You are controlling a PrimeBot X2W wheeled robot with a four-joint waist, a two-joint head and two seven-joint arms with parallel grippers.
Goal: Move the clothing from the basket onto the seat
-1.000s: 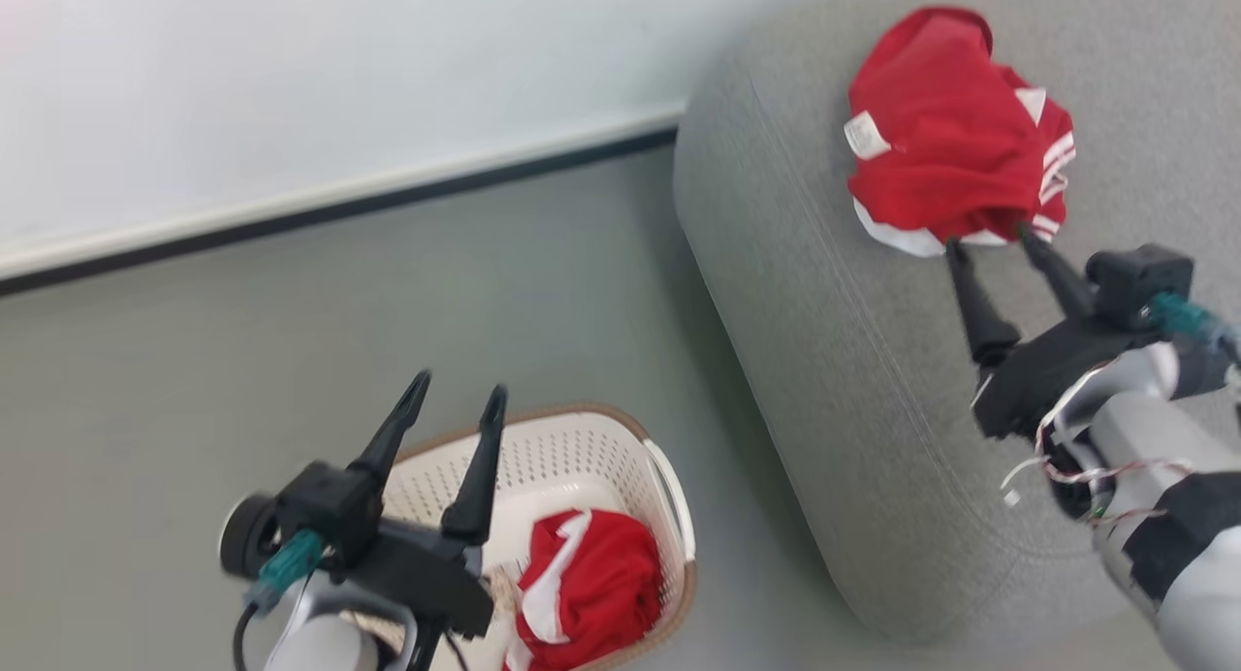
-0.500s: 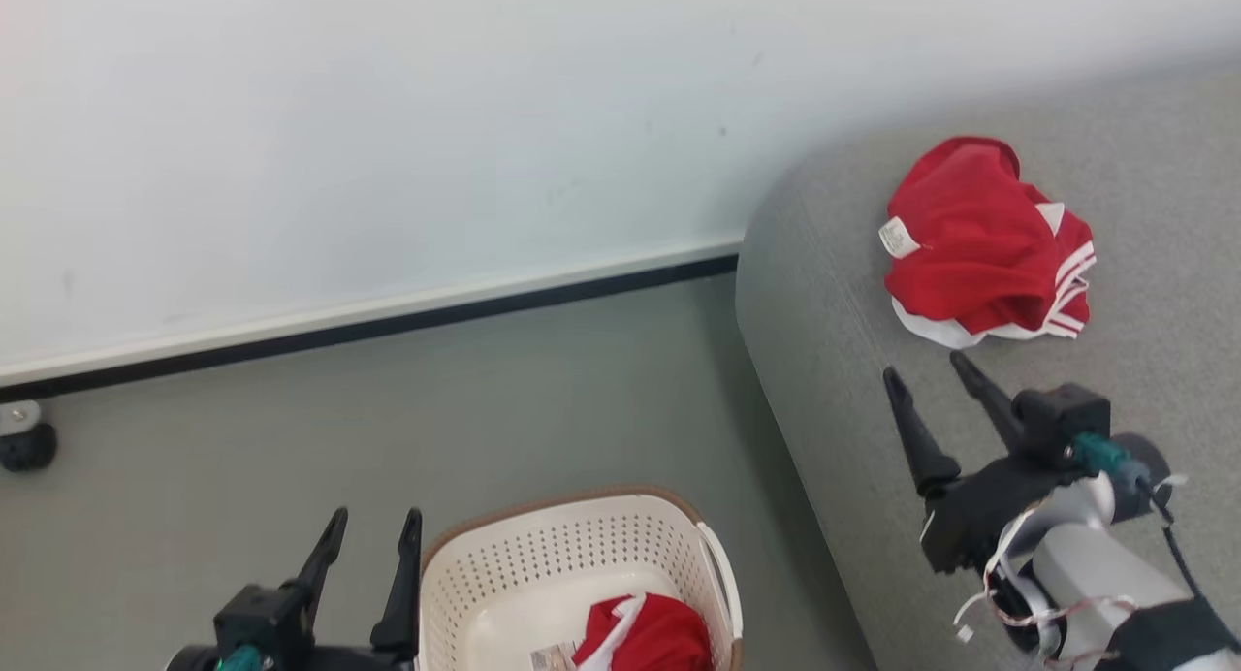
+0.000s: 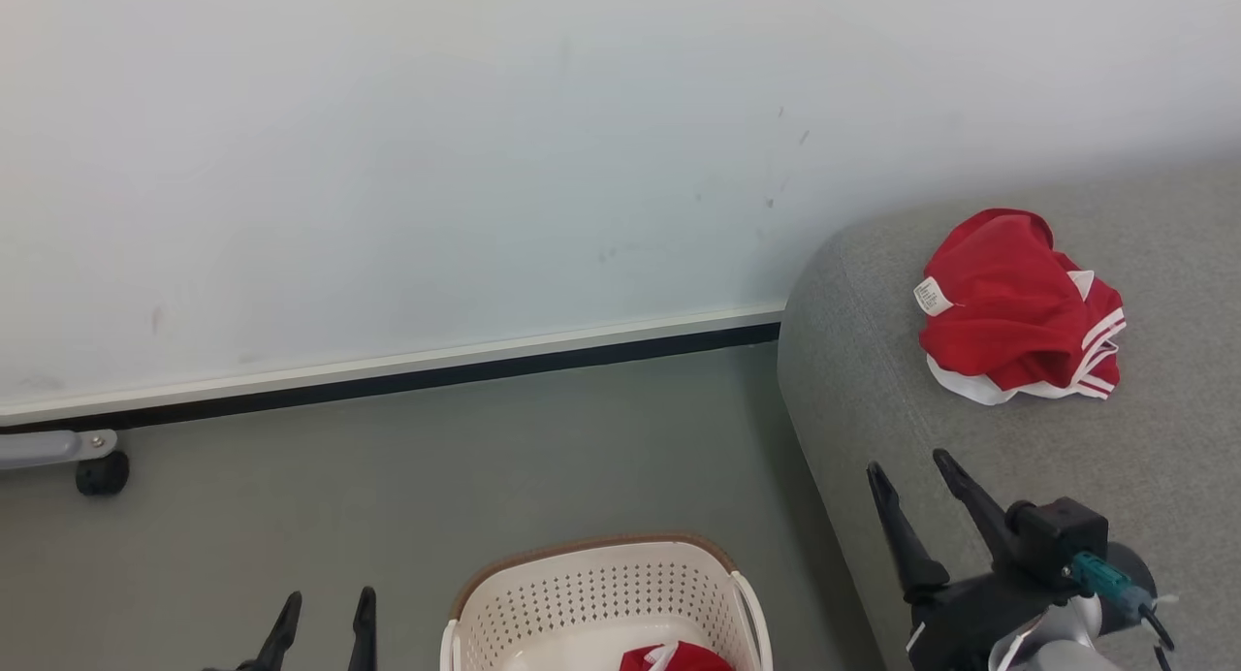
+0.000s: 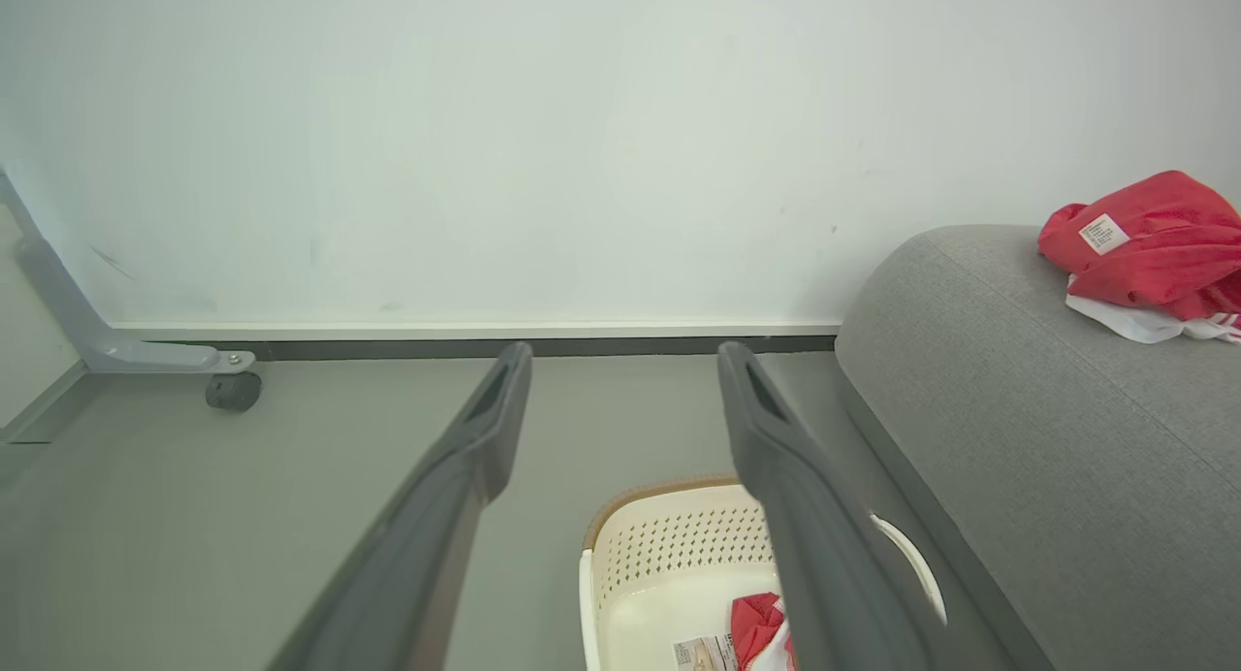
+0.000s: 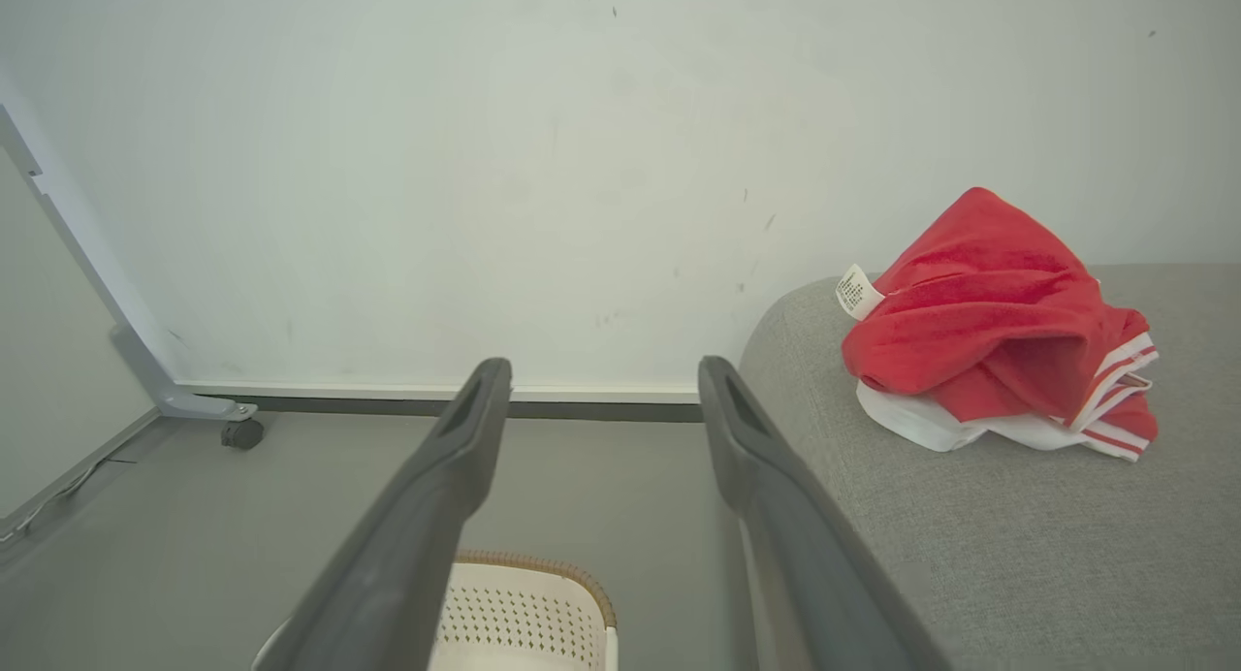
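1. Roughly halfway, judging by the layout: landed garment (image 3: 1018, 312) crumpled on the seat (image 3: 873, 429), near its rounded corner by the wall.
2. Down in the basket (image 3: 601, 593), on the floor just off the seat's end: leftover garment (image 3: 679, 658). Not moved yet.
3. Above the seat's edge: right end effector (image 3: 906, 463), fingers spread, holding nothing.
4. Beside the basket: left end effector (image 3: 330, 598), also spread and empty.
5. Remaining: probably one more grab and drop.

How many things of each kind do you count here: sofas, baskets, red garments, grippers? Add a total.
Sofa: 1
Basket: 1
Red garments: 2, sofa garment, basket garment
Grippers: 2, left gripper, right gripper
Total: 6
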